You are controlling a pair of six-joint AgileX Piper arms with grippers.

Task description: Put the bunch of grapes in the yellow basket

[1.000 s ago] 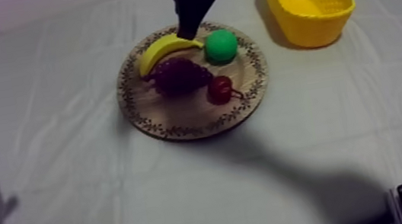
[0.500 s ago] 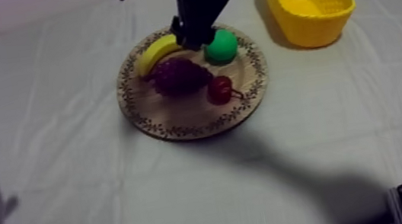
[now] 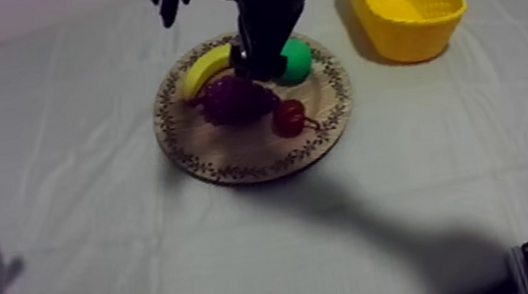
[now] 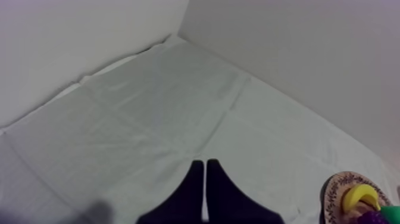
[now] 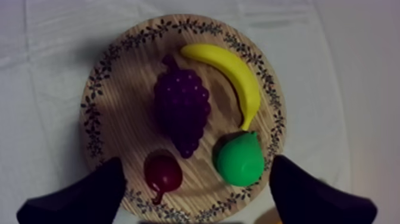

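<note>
Resting the left gripper (image 4: 205, 164) low at the left side, clenched into a narrow wedge on nothing, over bare cloth (image 3: 74, 138) and well apart from the board (image 3: 230, 161). Finding four fruits lying on the board: the banana (image 3: 200, 71) along the far left rim, the grapes (image 3: 235, 98) near the middle just beside the banana, the small red fruit (image 3: 289, 117) just right of the grapes, the pear (image 3: 295, 61) at the far right by the banana's tip. Hanging the right gripper (image 3: 253, 63) above the board's far side, over the banana's end and the pear, reaching in from the upper right. Spreading its fingers (image 5: 83, 196) wide, released and grasping nothing, one tip beside the small red fruit and the other beside the pear, the grapes lying untouched on the wood beyond them. Standing the basket (image 3: 417, 34) on the cloth right of the board, apart from it, upright
</note>
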